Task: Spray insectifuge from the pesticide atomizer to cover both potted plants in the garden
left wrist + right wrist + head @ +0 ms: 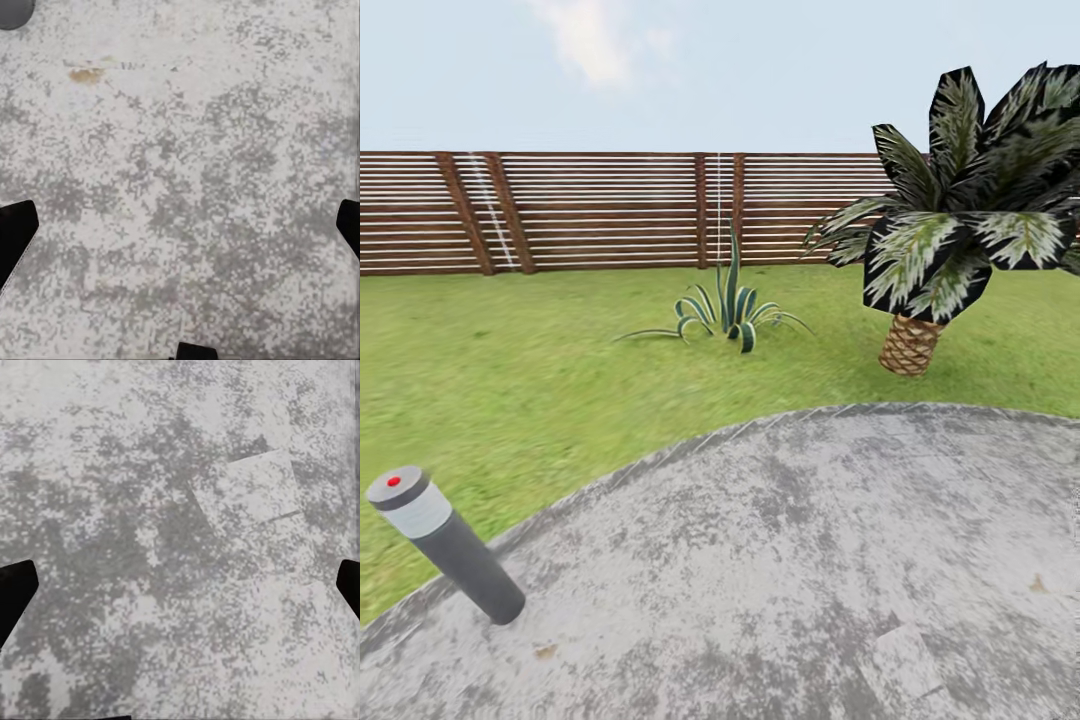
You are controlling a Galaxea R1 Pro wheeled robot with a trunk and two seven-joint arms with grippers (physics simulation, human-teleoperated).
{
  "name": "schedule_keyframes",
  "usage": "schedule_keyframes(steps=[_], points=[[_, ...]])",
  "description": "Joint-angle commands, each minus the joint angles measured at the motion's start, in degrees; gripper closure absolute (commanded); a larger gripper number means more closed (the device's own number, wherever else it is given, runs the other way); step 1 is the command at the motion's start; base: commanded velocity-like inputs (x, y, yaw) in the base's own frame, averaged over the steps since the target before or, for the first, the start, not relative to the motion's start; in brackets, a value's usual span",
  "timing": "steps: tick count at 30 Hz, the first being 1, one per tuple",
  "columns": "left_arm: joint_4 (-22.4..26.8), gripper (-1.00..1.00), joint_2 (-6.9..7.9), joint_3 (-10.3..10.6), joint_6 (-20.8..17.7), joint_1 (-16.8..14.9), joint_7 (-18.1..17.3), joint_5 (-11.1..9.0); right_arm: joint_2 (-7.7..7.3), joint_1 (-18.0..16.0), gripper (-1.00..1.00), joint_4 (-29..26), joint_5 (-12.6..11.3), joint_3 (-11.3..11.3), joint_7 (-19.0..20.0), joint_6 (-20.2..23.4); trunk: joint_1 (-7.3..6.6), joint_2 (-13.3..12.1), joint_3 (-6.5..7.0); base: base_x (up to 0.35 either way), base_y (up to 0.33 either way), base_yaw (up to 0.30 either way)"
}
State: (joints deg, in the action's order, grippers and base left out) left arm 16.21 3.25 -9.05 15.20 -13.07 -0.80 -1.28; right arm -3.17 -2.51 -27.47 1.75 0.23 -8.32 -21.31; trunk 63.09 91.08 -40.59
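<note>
At the far left of the head view a short grey post (pixel 448 548) with a pale band and a red dot on its cap leans at the edge of a big mottled grey stone slab (pixel 810 560). Past the slab, green lawn (pixel 540 350) runs up to a brown slatted fence (pixel 610 210) across the back. Moving right, a low spiky plant (pixel 728 315) with striped blades sits mid-lawn, and further right stands a short palm (pixel 950 230) with a scaly brown trunk and dark, white-streaked leaves.

Over to the left wrist view: the left gripper (pixel 180 232) looks straight at speckled grey stone (pixel 187 150), its dark fingertips (pixel 15 229) sitting at opposite edges of the picture, so the jaws are spread wide with nothing between them. A small brownish fleck (pixel 86 73) marks the stone.

The right gripper (pixel 180 592) is the same story: fingertips (pixel 15 589) far apart, only stone (pixel 135 547) with a paler square patch (pixel 247 487) in the gap. The garden's lawn lies beyond the slab, well away from both jaws.
</note>
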Motion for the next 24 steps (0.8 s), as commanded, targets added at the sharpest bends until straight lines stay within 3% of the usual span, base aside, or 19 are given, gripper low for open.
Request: schedule_keyframes(steps=[1,18,24], points=[[-0.04,-1.0,0.0,-0.09,0.18,-0.02,-0.08,-0.13,0.0,-0.04,-1.0,0.05,0.19,0.03,-0.22,-0.14,0.03,0.02,-0.05,0.301,0.105,-0.267],[-0.04,-1.0,0.0,-0.09,0.18,-0.02,-0.06,-0.18,-0.01,-0.04,-1.0,-0.03,0.12,-0.02,-0.33,-0.14,0.03,0.02,-0.05,0.295,0.116,-0.267],[-0.04,-1.0,0.0,-0.09,0.18,-0.02,-0.04,-0.19,-0.01,-0.04,-1.0,-0.04,0.1,-0.06,-0.38,-0.14,0.03,0.02,-0.05,0.063,0.016,-0.267]])
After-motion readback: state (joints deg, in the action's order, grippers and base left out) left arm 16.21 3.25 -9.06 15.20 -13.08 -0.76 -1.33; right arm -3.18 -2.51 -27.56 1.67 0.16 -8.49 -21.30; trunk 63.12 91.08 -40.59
